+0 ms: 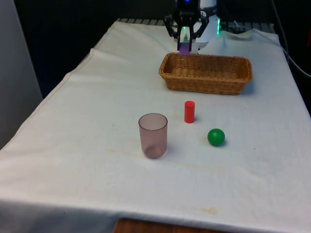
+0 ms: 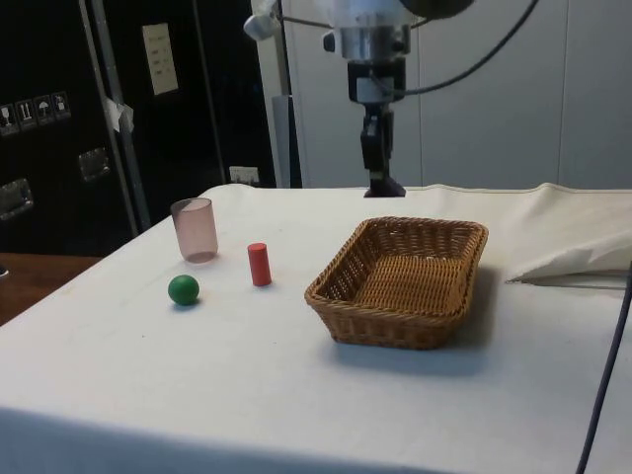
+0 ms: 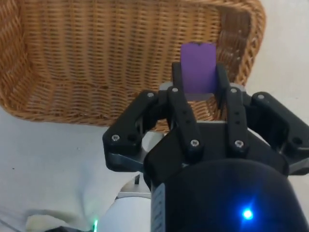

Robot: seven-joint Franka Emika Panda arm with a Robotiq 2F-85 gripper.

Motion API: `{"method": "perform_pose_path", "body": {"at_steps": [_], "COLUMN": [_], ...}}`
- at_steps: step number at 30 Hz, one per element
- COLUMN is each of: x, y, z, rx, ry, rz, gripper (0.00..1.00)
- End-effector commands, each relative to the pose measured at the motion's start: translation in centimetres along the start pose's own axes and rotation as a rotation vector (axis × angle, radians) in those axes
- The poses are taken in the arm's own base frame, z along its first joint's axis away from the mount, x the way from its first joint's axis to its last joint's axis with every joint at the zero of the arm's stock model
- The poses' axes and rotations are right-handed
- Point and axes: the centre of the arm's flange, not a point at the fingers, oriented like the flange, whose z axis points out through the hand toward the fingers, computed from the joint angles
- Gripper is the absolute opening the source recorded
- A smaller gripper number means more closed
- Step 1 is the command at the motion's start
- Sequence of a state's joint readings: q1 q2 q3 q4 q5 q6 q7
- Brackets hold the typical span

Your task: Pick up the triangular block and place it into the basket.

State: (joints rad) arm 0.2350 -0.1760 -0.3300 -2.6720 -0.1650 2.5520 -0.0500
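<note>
My black gripper point(image 1: 185, 47) hangs above the far rim of the wicker basket point(image 1: 206, 82), shut on a purple block point(image 1: 185, 48). In the wrist view the purple block point(image 3: 198, 67) sits clamped between the two fingers of the gripper point(image 3: 199, 77), over the inside corner of the basket point(image 3: 87, 63). From the side, the gripper point(image 2: 381, 183) holds the dark-looking block point(image 2: 383, 186) in the air behind the basket point(image 2: 400, 286). The basket looks empty inside.
A red cylinder point(image 1: 189, 112) stands upright in front of the basket. Near it are a green ball point(image 1: 216, 137) and a translucent pinkish cup point(image 1: 153, 135). The side view shows the cylinder point(image 2: 259, 265), the ball point(image 2: 183, 289) and the cup point(image 2: 195, 230).
</note>
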Motion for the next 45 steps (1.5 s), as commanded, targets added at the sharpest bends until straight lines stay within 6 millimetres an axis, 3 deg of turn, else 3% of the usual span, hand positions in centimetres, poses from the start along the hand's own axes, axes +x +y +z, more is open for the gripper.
{"method": "perform_pose_path", "body": {"at_steps": [1,18,31,34,45], "x": [-0.3,-3.1,-2.9,-2.8,-2.8], "y": [-0.5,-5.5,-5.9,-5.9,-5.9], "z": [0.3,5.4,9.5,10.0,10.4], "rx": [-0.014,-0.005,-0.009,-0.01,-0.011], "ry": [0.011,0.021,0.02,0.02,0.019], "rz": [0.001,-0.007,0.033,0.038,0.045], "gripper": [0.33,0.33,0.33,0.41,0.93]}}
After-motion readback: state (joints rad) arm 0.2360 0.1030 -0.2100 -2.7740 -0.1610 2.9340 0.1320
